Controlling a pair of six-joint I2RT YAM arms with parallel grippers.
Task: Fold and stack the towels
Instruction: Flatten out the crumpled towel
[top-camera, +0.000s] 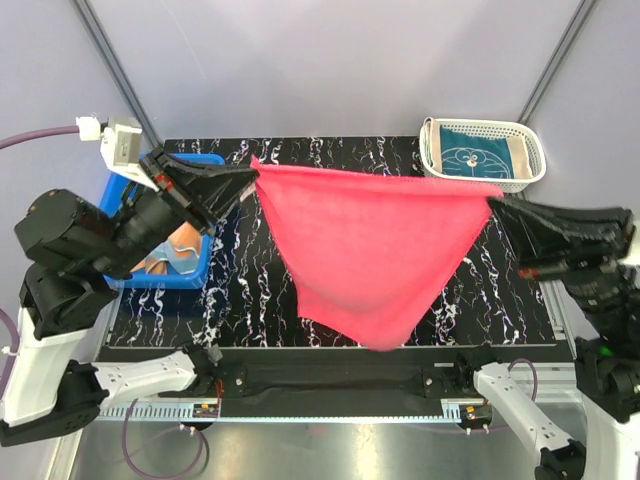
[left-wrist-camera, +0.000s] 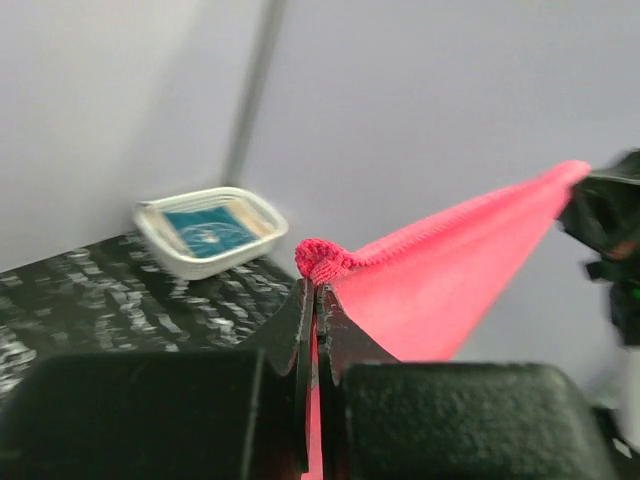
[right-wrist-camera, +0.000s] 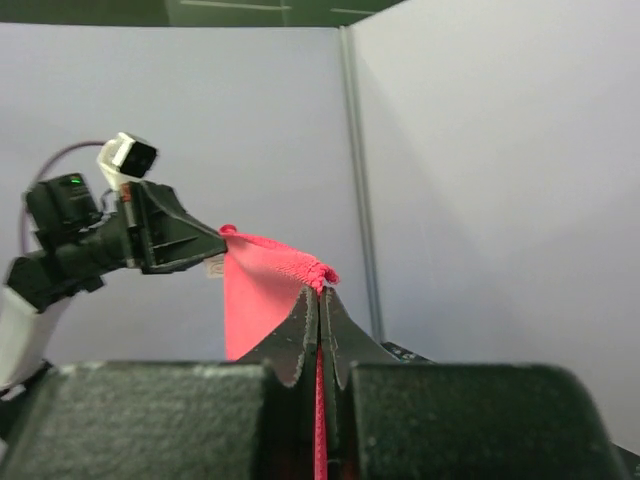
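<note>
The pink-red towel (top-camera: 370, 250) is plain; the tabletop (top-camera: 250, 300) is black with white veins; the basket (top-camera: 480, 123) is white, the teal towel (top-camera: 470, 155) white-faced.

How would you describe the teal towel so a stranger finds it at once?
On the black marbled table, go to the far right corner, where a white basket stands. The teal towel lies inside it; unlike the pink-red towel stretched in the air, it bears a white cartoon face.
</note>
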